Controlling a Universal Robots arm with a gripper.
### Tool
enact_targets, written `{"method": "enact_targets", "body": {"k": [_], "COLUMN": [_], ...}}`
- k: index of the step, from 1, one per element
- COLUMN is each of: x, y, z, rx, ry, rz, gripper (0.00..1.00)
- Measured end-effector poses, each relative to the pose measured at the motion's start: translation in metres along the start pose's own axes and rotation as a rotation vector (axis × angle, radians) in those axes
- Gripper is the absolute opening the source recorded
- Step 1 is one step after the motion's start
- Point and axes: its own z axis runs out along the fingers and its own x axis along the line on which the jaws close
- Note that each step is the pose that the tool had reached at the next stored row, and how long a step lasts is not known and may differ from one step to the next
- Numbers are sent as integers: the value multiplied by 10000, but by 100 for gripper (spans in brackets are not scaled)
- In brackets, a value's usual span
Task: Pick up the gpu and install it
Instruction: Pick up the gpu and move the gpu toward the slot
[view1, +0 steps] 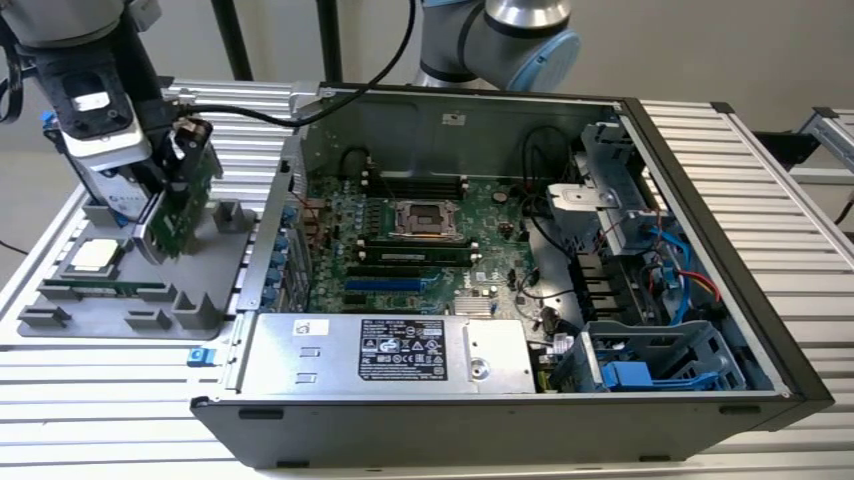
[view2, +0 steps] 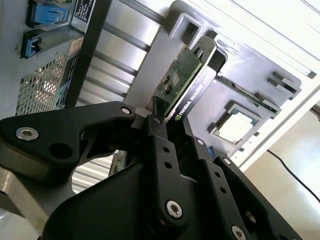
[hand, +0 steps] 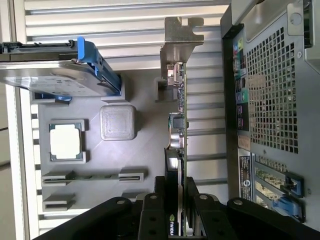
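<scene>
The gpu (view1: 180, 200) is a thin green card with a black fan shroud, and it hangs tilted over the grey parts tray (view1: 120, 310) at the exterior view's left. My gripper (view1: 174, 165) is shut on its upper edge. In the second wrist view the black fingers (view2: 159, 131) clamp the gpu (view2: 187, 80) from both faces. The first wrist view shows the gpu (hand: 177, 135) edge-on, its silver bracket (hand: 181, 35) at the far end and my gripper (hand: 175, 215) around it. Its lower end is close to the tray; I cannot tell whether they touch.
The open computer case (view1: 694, 200) lies at the exterior view's right, its motherboard (view1: 414, 250) and blue slots (view1: 387, 285) exposed. A silver hard drive with a blue frame (hand: 55, 77), a processor (hand: 65, 141) and a narrow stick (hand: 95, 176) sit on the tray.
</scene>
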Motion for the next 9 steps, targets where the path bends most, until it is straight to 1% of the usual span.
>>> {"method": "enact_targets", "body": {"k": [9], "x": [-2], "y": [4], "z": [-88], "rx": [0], "ry": [0], "rz": [0], "gripper": [0]}}
